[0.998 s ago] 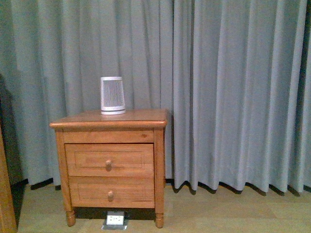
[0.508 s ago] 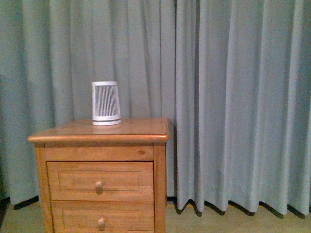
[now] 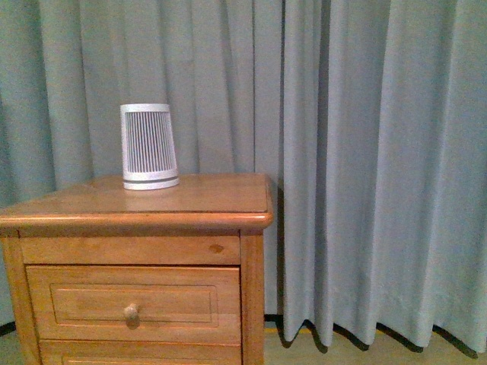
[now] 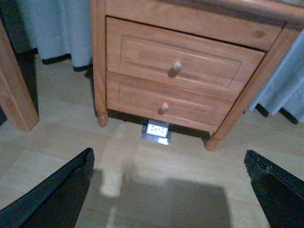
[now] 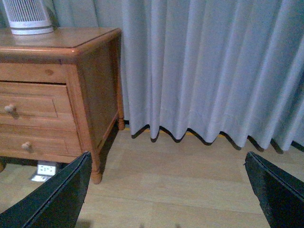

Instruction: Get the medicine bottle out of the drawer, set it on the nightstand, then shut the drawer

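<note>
The orange-brown nightstand (image 3: 190, 199) stands at the lower left of the front view, before a grey curtain. Its upper drawer (image 3: 84, 304) is shut, with one round knob on its front. The medicine bottle is out of view. In the left wrist view the drawer (image 4: 142, 52) faces my left gripper (image 4: 167, 156), which hangs open over bare floor, well short of the cabinet. My right gripper (image 5: 167, 156) is open too, above the floor to the right of the nightstand (image 5: 95, 71). Neither gripper holds anything.
A white-and-grey ribbed device (image 3: 149, 146) stands on the nightstand's top, towards the back. The lower drawer (image 4: 137, 97) is shut. A floor socket (image 4: 157, 130) lies under the cabinet's front. A wooden bed post (image 4: 16, 90) stands left of it. Curtains (image 5: 204, 66) hang behind.
The front view has closed in on the nightstand. The cabinet now looks larger and sits further left and lower, with its lower drawer and feet out of frame.
</note>
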### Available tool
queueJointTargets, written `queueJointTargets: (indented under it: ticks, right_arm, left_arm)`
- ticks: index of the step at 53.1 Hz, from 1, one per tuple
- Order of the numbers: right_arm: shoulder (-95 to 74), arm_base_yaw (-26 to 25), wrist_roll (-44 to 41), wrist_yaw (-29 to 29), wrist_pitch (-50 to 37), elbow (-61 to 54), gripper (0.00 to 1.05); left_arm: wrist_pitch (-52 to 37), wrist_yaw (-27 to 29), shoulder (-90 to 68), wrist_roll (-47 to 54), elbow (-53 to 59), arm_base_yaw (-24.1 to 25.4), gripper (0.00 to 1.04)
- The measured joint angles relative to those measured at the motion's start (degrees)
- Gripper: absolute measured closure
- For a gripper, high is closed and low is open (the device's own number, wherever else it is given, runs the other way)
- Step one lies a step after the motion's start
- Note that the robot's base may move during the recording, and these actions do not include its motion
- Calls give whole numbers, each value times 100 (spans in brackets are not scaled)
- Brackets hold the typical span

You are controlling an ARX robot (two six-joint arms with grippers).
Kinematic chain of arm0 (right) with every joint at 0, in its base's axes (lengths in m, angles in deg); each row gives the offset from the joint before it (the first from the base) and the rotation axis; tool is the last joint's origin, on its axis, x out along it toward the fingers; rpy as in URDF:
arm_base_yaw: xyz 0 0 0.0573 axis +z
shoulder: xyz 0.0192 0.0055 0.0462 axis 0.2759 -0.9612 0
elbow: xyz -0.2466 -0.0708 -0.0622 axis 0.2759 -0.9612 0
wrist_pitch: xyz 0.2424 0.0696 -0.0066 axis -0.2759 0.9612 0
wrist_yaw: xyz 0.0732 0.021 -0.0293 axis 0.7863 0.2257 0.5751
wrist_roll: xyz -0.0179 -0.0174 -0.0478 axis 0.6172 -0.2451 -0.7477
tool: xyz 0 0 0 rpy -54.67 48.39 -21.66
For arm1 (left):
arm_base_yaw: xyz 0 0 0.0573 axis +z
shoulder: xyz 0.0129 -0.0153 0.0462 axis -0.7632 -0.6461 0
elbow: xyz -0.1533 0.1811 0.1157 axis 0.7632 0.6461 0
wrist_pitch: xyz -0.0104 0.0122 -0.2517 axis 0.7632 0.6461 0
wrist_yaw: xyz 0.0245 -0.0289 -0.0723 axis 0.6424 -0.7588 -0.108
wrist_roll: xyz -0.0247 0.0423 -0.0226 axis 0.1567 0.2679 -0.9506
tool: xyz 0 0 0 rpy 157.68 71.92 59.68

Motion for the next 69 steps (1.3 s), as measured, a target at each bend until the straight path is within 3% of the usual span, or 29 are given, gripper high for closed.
queueJointTargets:
  ticks: [9,17,23,37,52,69]
  right_arm:
    - [0,0,0,-2,0,0,7]
    - [0,0,0,-2,0,0,7]
    - [0,0,0,-2,0,0,7]
    - [0,0,0,-2,0,0,7]
    - [0,0,0,-2,0,0,7]
    - [0,0,0,-2,0,0,7]
  left_arm:
    - [-3504,-68,-3768,175,-704,267,7]
    - [-4822,133,-6308,498,-1928,44,7]
    - [-5066,330,-7930,763,-3036,-221,7]
    - [-5357,354,-10109,741,-5021,-566,7]
    - [-5635,31,-11678,713,-6282,-728,7]
    - [-5508,24,-12555,796,-7298,-629,7]
